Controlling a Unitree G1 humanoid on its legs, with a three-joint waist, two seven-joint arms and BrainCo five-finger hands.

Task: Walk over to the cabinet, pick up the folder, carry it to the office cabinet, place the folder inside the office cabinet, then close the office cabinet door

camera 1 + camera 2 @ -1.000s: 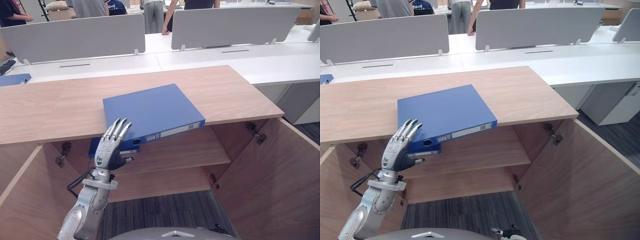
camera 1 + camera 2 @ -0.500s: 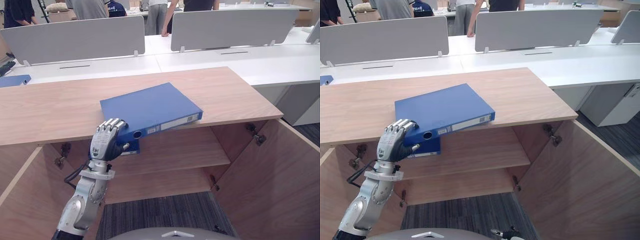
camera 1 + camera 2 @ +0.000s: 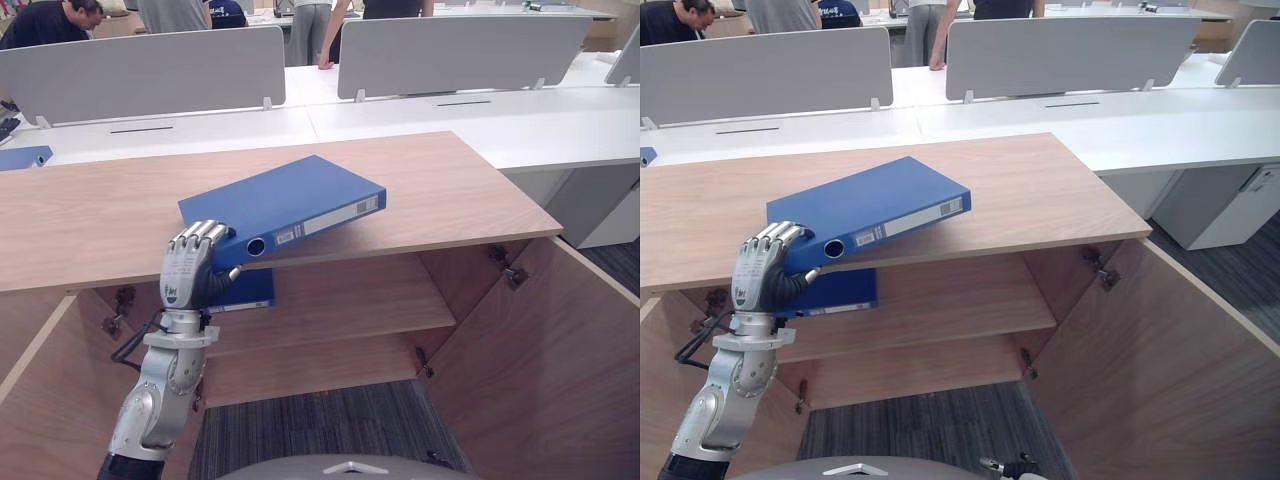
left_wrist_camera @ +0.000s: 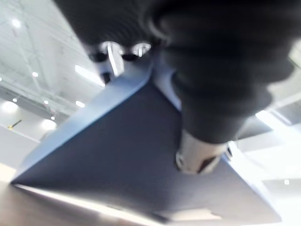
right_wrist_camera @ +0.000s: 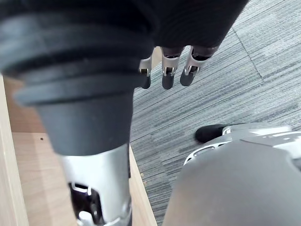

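Folder [image 3: 285, 200] tilts up off the cabinet top [image 3: 450, 190], near corner clasped by the curled left hand [image 3: 190, 272].

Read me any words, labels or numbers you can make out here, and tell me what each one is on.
White label on the spine of the blue folder: dark print, too small to read.
Small mark on the back of the left hand: too small to read.
Nothing else here can be read.
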